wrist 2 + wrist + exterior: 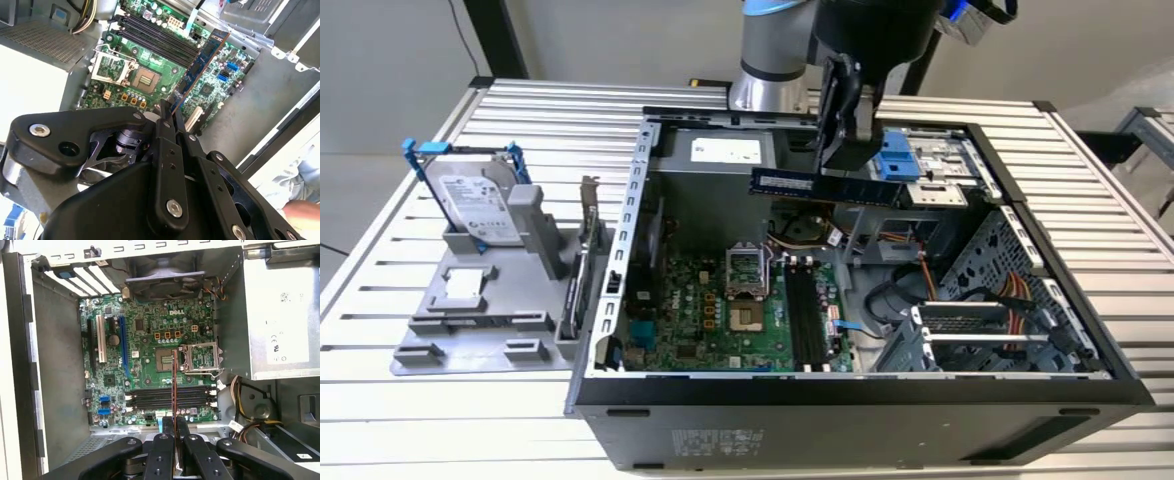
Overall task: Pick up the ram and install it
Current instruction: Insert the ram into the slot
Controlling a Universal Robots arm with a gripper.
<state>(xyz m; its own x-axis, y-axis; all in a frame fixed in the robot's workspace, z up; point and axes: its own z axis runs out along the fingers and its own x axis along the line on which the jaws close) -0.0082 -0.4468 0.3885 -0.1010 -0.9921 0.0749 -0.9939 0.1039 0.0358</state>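
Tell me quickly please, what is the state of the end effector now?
The end effector: closed on the ram, above the motherboard.

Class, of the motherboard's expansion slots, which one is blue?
The blue slot sits nearest the processor socket; the white slot and black slot lie farther from it.

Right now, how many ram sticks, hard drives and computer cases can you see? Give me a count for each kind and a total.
ram: 1, held in the gripper
hard drive: 1
computer case: 1
Total: 3
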